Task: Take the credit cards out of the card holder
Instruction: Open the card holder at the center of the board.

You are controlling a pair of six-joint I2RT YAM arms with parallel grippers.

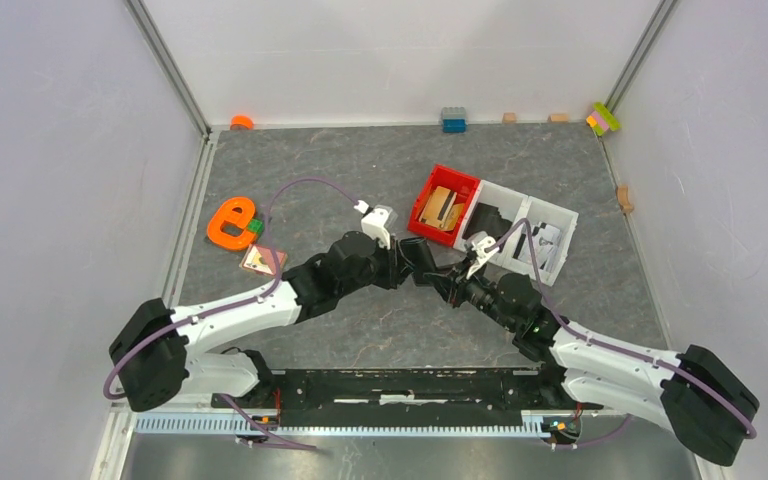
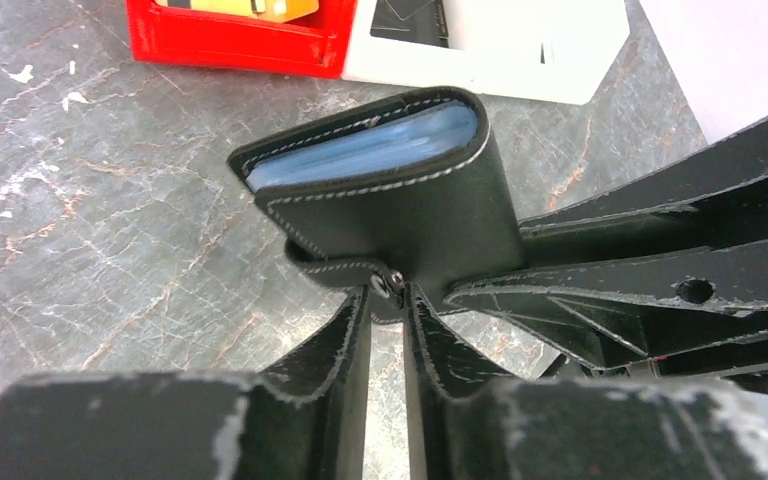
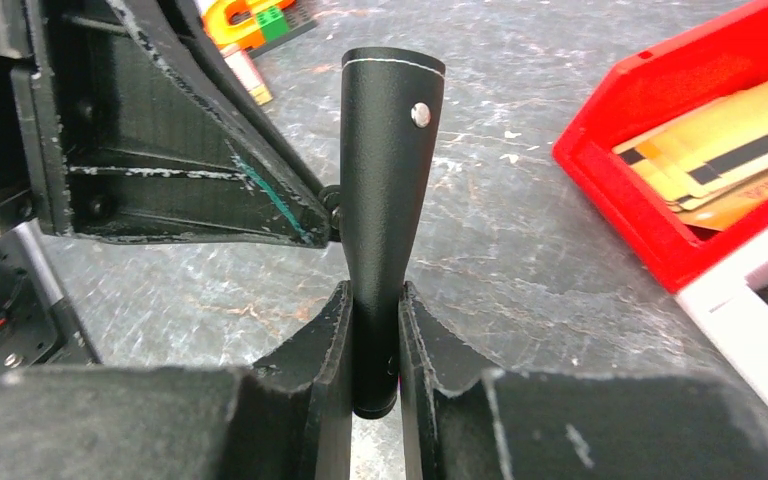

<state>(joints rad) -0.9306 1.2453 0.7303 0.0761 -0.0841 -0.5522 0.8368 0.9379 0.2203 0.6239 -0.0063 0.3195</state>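
A small black folding leather-like card holder [image 2: 400, 200] is held off the grey marbled counter [image 2: 110, 200], between the two pincers. It is clamped edge-on by the right pincer [image 3: 375, 292], whose jaws are drawn in tight against both of its faces near one end. The left pincer [image 2: 388, 310] is closed down to a narrow gap, and the snap strap [image 2: 345, 268] with its metal stud [image 2: 390, 284] appears to be pinched right at the fingertips. Pale blue-grey sleeves are seen at the holder's open end, just beyond the left pincer. No credit card can be made out inside them. One pinkish-copper card [image 1: 260, 260] lies flat on the counter, well apart from the left pincer on its outer side.

The strap is caught only at the very tips, so it could slip free if it is pulled before the hold is firm. Should the snap resist, the pull would be passed to the holder, which could be twisted or dragged out of the right pincer and dropped. If the fold is sprung open sharply, cards might be spilled.

No brand, label or legible writing is found on the holder. In the red plastic bin [image 3: 610, 130], off to the right pincer's right, only dark stripes are seen on flat yellow-tan pieces [image 3: 720, 135].
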